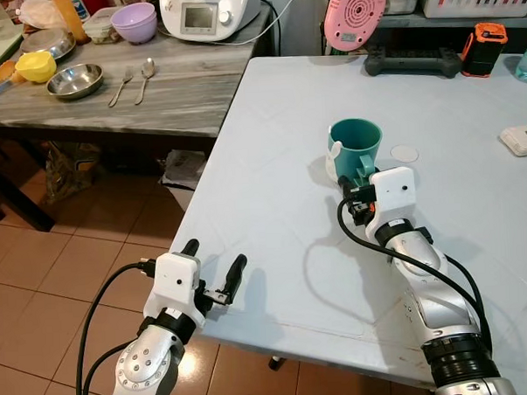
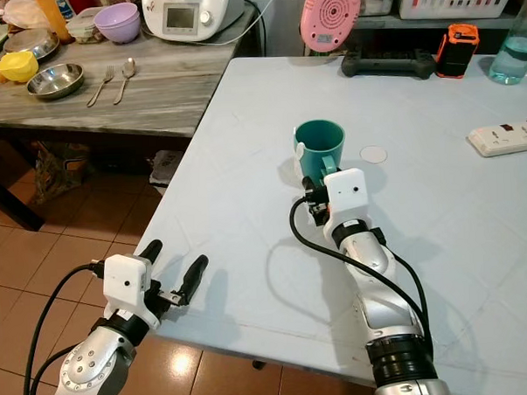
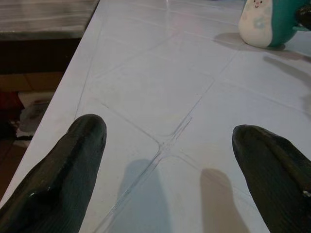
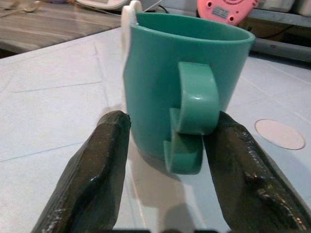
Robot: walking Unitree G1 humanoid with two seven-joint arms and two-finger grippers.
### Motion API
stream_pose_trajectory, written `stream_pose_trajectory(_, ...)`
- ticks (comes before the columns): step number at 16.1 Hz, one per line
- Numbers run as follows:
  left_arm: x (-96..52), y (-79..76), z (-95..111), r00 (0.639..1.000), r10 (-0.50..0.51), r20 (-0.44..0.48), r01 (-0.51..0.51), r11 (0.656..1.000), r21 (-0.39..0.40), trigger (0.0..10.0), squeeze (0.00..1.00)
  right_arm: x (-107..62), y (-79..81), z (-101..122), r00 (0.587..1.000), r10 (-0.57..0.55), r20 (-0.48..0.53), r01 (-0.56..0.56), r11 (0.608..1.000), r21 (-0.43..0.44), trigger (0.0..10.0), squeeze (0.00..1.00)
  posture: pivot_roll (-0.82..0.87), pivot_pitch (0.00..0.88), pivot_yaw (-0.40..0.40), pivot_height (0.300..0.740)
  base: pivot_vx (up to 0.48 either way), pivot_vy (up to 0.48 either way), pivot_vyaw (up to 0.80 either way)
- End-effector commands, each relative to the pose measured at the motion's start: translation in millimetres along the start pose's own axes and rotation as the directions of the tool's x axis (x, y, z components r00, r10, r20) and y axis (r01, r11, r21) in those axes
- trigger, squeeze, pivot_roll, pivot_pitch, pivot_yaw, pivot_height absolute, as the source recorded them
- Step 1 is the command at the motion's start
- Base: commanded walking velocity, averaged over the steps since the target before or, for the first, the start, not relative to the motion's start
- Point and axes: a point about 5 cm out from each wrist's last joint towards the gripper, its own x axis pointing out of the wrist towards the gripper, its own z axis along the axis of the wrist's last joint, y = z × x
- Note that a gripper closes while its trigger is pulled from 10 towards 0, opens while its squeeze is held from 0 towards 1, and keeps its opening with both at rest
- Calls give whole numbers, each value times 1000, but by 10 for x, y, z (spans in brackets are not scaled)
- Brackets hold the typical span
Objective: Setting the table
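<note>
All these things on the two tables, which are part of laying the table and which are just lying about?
For the job:
teal mug, at the right gripper
fork
spoon
steel bowl
purple bowl

Just lying about:
pink fan
power strip
orange box
kitchen machine

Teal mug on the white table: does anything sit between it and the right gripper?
Nothing visible does. The right gripper is already at the teal mug, its open fingers straddling the mug's handle just above the white table. The left gripper hangs open at the table's near edge.
</note>
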Motion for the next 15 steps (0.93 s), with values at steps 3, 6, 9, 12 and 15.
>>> stream_pose_trajectory(3,-25,9,27,1000,7,-3,-7,1000,17,10000,0,18,-16,80,999,-14,38,14,1000,-13,1294,0,-152,138,94,740,0,0,0)
stream_pose_trajectory(6,-20,15,19,1000,10,-4,-10,1000,16,10000,0,31,-22,106,998,-23,51,25,999,-29,5961,0,-151,135,92,740,0,0,0)
stream_pose_trajectory(9,-21,20,3,1000,11,-9,-11,1000,15,10000,0,43,-29,128,998,-30,61,32,999,-36,10000,0,-152,134,93,740,0,0,0)
stream_pose_trajectory(12,-21,37,-31,1000,10,-16,-10,1000,15,10000,0,47,-17,129,997,-29,65,31,999,-38,78,0,-151,134,92,740,0,0,0)
stream_pose_trajectory(15,-22,36,-36,1000,11,-17,-10,1000,17,10000,0,49,-19,127,997,-31,65,33,999,-37,0,0,-150,133,91,740,0,0,0)
